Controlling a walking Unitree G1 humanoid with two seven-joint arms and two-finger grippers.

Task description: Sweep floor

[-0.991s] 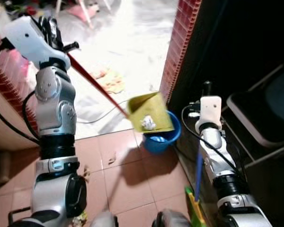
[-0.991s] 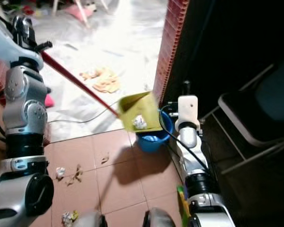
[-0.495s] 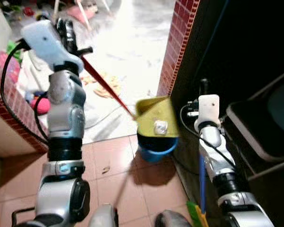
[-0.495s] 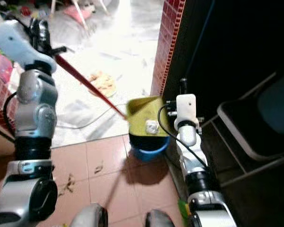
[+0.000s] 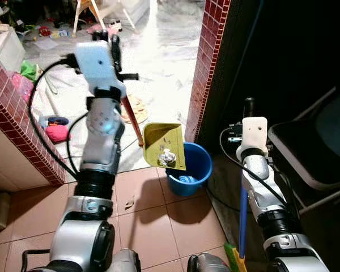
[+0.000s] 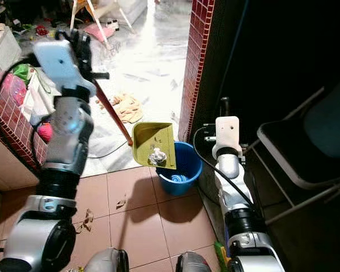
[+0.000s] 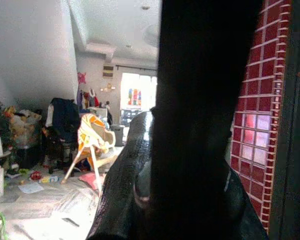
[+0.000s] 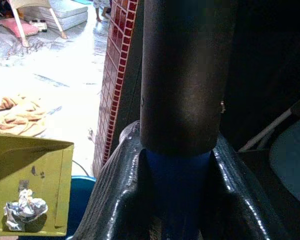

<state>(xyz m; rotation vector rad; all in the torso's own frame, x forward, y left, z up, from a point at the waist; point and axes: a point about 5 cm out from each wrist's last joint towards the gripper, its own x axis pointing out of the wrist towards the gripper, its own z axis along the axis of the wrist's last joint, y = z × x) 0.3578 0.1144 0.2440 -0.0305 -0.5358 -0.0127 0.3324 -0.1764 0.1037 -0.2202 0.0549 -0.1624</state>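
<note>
My left gripper [image 5: 109, 43] is raised high and shut on the red handle [image 5: 134, 122] of a yellow dustpan [image 5: 161, 141]. The pan hangs tilted steeply over the rim of a blue bucket [image 5: 196, 167], with a crumpled paper scrap [image 5: 168, 156] near its lower edge. My right gripper [image 5: 248, 106] points up beside the dark doorway and is shut on a broom's handle [image 8: 177, 172], blue below and black above. The blue shaft [image 5: 242, 218] runs down to a green broom head [image 5: 233, 258].
A red brick pillar [image 5: 208, 62] stands just behind the bucket, and a low brick wall [image 5: 17, 127] lies at left. A folding chair [image 5: 314, 147] is at right. Rags [image 6: 126, 107] and a cable lie on the bright floor beyond. Litter bits [image 6: 88, 217] sit on the terracotta tiles.
My left arm has swung right and slightly downward, and the dustpan has moved left toward the bucket's left rim, with the scrap still near its lower edge. The view has shifted as well. The right arm has moved too.
</note>
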